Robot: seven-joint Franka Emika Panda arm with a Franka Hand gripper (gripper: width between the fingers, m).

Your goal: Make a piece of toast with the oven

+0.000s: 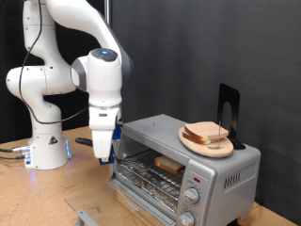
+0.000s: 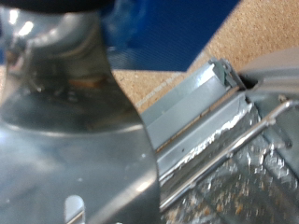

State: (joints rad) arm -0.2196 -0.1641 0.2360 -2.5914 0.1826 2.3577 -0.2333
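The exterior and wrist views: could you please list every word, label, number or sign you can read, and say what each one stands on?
None can be read.
Robot base: a small yellow triangular sign, too small to make out.
The oven: any marks around its two knobs are too small to read.
Gripper, beside the oven's open front: no legible text.
The piece of toast on the rack: no text.
Wrist view: blurred metal only, no text.

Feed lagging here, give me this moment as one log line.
gripper: beside oven door edge | toast: on rack inside | plate: bread, on oven
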